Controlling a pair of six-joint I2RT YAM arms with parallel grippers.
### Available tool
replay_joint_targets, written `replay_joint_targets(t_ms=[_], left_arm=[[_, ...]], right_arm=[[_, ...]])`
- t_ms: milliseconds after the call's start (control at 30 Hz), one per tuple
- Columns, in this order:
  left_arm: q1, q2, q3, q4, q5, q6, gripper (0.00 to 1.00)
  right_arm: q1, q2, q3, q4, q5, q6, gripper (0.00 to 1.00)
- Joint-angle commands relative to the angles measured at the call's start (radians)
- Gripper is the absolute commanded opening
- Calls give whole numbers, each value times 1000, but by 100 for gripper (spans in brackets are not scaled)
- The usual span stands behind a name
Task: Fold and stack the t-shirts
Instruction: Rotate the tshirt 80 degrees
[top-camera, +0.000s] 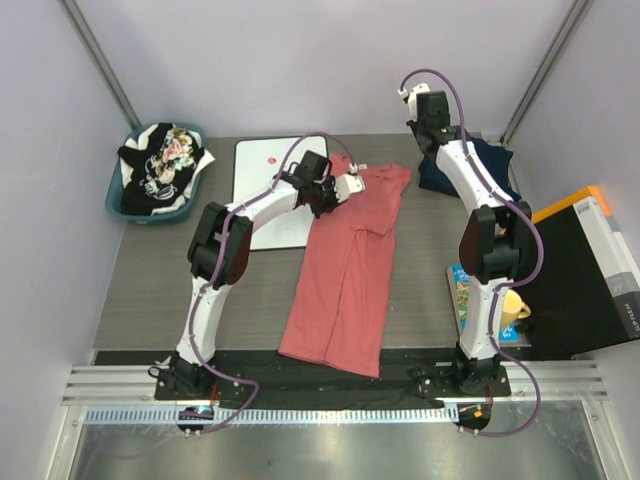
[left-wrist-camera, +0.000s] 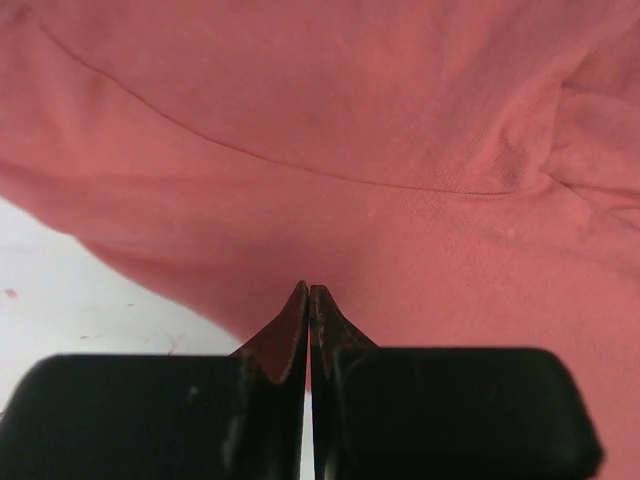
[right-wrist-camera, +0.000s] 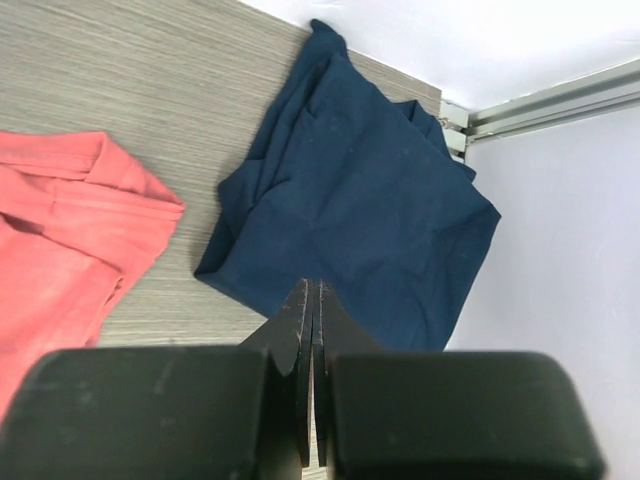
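**A:** In the view from above, where is the salmon t-shirt (top-camera: 345, 280)?

**B:** It lies on the table (top-camera: 150, 290) as one long strip, in the middle between the two arms. One end is at the near edge and the other end is on the far side, touching the white board (top-camera: 262, 190). The left gripper (top-camera: 340, 192) is down at that far end, on the board's side of the shirt.

**A:** And the other shirts?

**B:** The navy t-shirt (top-camera: 437, 175) is in the far right corner, folded into a small pack. The right gripper (top-camera: 425, 105) is raised high above it. A heap of black, white and floral t-shirts (top-camera: 165, 165) sits in the blue basket (top-camera: 118, 200) at the far left.

**A:** What does the left wrist camera give?

**B:** Salmon cloth fills almost the whole view, with a seam and some wrinkles, and the board is a white patch at the lower left. The two fingertips (left-wrist-camera: 298, 312) are pressed together with no gap, right at the edge of the cloth. I cannot tell if any cloth is caught between them.

**A:** The right wrist camera?

**B:** Here the fingertips (right-wrist-camera: 299, 305) are also pressed together, and they hold nothing. Below them lies the navy t-shirt, close to the corner of the walls. One end of the salmon t-shirt is at the left, apart from the navy one, with bare table between.
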Motion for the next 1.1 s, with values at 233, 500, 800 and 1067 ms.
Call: replay_joint_targets(t_ms=[233, 500, 800, 1067], left_arm=[[-12, 60, 65, 18, -223, 50, 0], [-17, 88, 65, 47, -380, 55, 0], [-29, 106, 93, 65, -438, -6, 0], [-20, -71, 22, 24, -383, -28, 0]], right_arm=[[-6, -76, 54, 25, -10, 1, 1], [-6, -79, 53, 25, -19, 17, 1], [-6, -87, 43, 18, -39, 35, 1], [-6, -74, 1, -293, -500, -51, 1]])
